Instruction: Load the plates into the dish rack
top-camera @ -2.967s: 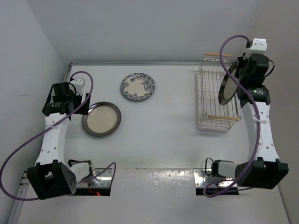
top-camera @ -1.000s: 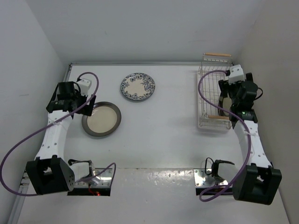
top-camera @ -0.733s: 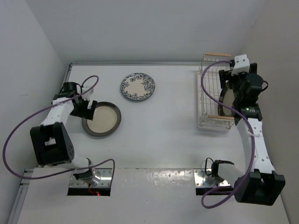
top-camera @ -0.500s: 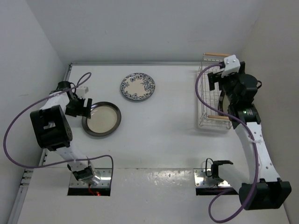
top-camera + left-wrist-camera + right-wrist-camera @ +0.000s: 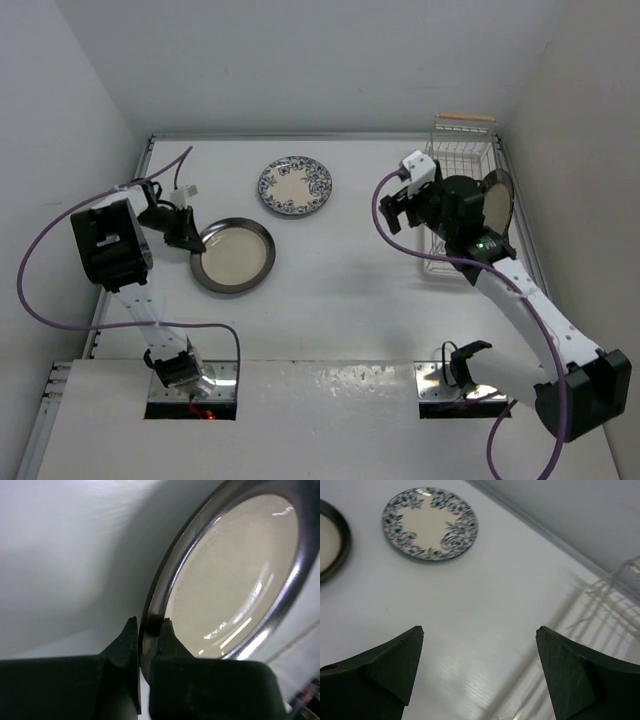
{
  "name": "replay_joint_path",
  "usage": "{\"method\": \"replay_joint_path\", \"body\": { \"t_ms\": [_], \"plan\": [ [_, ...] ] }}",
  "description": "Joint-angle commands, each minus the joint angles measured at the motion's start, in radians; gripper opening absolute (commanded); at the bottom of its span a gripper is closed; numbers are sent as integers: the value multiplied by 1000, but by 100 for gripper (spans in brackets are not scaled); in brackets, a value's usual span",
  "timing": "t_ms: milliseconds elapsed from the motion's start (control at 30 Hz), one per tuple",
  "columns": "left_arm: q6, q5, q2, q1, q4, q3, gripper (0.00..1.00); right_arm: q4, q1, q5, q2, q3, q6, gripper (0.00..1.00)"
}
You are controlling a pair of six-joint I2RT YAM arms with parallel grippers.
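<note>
Left of bench [image 5: 350, 300]: my left claw [image 5: 148, 630] clamped on grey-rimmed plate [image 5: 230, 575].
My right claw [image 5: 479, 632] spread apart, empty, facing floral plate [image 5: 430, 522].

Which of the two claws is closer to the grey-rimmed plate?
Left. The left gripper is clamped on the edge of the grey-rimmed plate; the right gripper hangs open far across the table, near the dish rack.
</note>
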Motion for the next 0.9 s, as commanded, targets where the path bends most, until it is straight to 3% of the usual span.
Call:
{"method": "replay_joint_path", "body": {
  "t_ms": [0, 233, 367, 533, 700, 800, 867],
  "plan": [
    [77, -37, 45, -38, 1, 0, 0, 41, 75, -23, 71, -20, 100, 93],
    [153, -8, -195, -252, -84, 48, 0, 197, 235, -165, 318, 17, 333, 93],
    [203, 93, -358, -353, -102, 80, 0, 364, 212, -444, 497, 110, 565, 91],
    [213, 164, -497, -469, -112, 91, 0, 453, 216, -495, 681, 208, 660, 87],
    [247, 265, -507, -491, -167, 126, 0, 619, 235, -485, 769, 195, 771, 87],
    [256, 304, -516, -491, -178, 135, 0, 731, 268, -529, 829, 195, 850, 82],
    [256, 322, -516, -491, -187, 157, 0, 751, 288, -534, 847, 193, 866, 65]
  ]
}}
